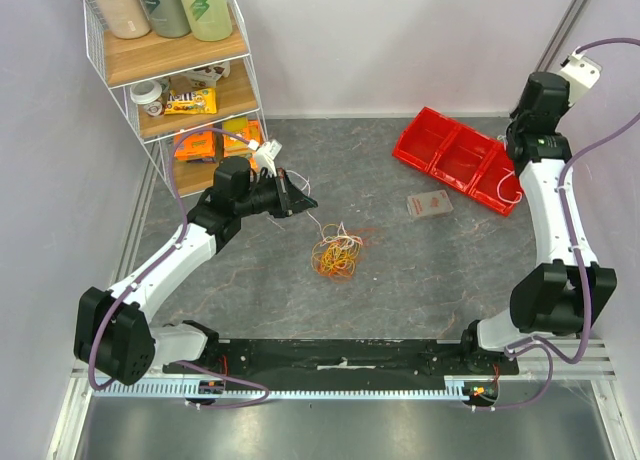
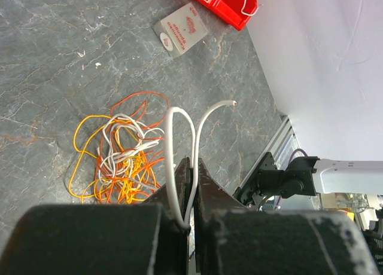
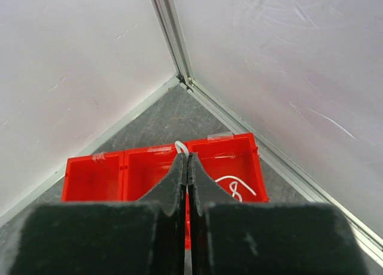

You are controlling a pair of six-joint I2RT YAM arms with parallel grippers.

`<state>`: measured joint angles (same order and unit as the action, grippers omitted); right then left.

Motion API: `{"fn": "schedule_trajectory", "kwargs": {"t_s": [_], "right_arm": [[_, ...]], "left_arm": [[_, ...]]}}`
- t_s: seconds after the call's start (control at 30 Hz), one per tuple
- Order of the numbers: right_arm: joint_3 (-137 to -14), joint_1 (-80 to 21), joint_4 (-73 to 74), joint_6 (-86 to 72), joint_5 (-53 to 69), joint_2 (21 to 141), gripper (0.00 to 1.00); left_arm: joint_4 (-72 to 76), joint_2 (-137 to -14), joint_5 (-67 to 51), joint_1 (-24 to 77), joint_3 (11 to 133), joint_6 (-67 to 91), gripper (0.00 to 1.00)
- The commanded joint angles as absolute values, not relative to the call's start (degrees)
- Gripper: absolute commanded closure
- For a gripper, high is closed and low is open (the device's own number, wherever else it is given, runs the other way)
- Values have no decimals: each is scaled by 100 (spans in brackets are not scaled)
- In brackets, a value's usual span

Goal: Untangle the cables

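Your left gripper (image 2: 191, 162) pinches a white cable (image 2: 169, 149). The tangled cables (image 2: 119, 161) lie just beyond its tips on open table (image 2: 48, 48). Your right gripper (image 3: 186, 158), fingers pressed together, hangs above the red tray (image 3: 96, 173), close to the wall corner (image 3: 179, 78).

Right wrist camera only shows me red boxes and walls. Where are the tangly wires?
Observer: The cables lie in a pile in the middle of the table, well away from the red tray.
Operator: Is anybody holding one?
Observer: Yes, the left gripper is shut on a white cable.
Operator: Is anything else lying around?
Observer: A small flat packet lies between the pile and the tray.
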<state>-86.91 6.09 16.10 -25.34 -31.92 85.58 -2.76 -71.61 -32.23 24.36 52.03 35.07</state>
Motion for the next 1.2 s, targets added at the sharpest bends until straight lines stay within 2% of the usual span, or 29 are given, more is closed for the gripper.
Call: {"fn": "schedule_trajectory", "kwargs": {"t_s": [0.0, 0.4, 0.9, 1.03, 1.17], "right_arm": [[-9025, 729, 1309, -2716, -3006, 8789, 100], [-9141, 800, 1284, -2857, -2944, 9123, 100], [-7331, 1309, 967, -3331, -2523, 9158, 100], [-7242, 1485, 792, -3401, -2006, 9509, 100], [-7724, 1503, 817, -3051, -1706, 10290, 100]], "left_arm": [[-18, -7049, -3437, 2452, 5177, 3674, 98], [141, -7040, -3480, 2444, 5142, 3735, 98], [176, -7040, -3507, 2461, 5124, 3770, 98], [185, -7040, -3507, 2461, 5115, 3779, 98], [193, -7031, -3516, 2452, 5115, 3779, 98]]}}
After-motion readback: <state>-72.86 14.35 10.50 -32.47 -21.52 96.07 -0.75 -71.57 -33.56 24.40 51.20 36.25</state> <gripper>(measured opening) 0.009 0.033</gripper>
